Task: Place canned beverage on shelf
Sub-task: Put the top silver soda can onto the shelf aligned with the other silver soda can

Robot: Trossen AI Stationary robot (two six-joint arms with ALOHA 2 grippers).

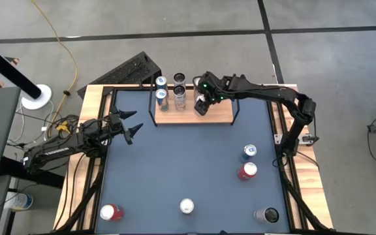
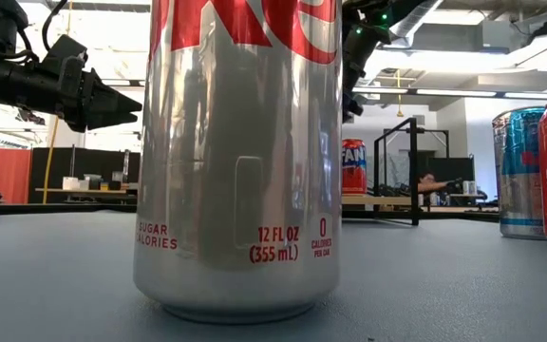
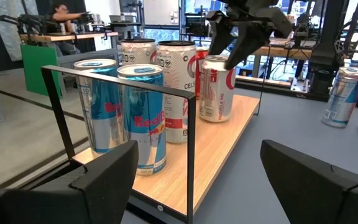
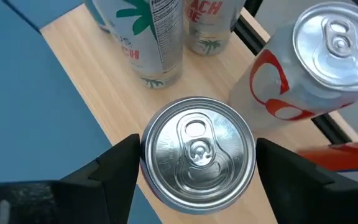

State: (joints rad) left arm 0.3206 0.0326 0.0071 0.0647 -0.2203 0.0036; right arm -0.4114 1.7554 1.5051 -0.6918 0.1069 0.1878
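The right gripper (image 1: 202, 104) hangs over the shelf (image 1: 222, 115), which stands at the table's (image 1: 194, 170) far edge. Directly under the gripper a can (image 4: 197, 150) stands upright on the shelf's wood, its silver lid facing the wrist camera. The two fingers (image 4: 118, 165) are spread wide, one on each side of the lid, with each finger against the can's side. In the left wrist view the same gripper (image 3: 236, 38) sits at the can's (image 3: 217, 87) top, fingers splayed around the rim, the can resting on the board.

On the shelf beside this can stand six more: two blue cans (image 3: 143, 118) nearest the shelf's left rail, two white ones (image 3: 178, 87) between them and the gripper's can, and a white-and-red one and a red one behind it.

The left gripper (image 1: 128, 125) waits above the table off the shelf's left end, fingers apart and empty.

Well away from the shelf, other cans stand on the table: a blue one (image 1: 249, 152) and a red one (image 1: 247, 171) toward the right side, and a silver one (image 1: 187, 206) at the near edge.
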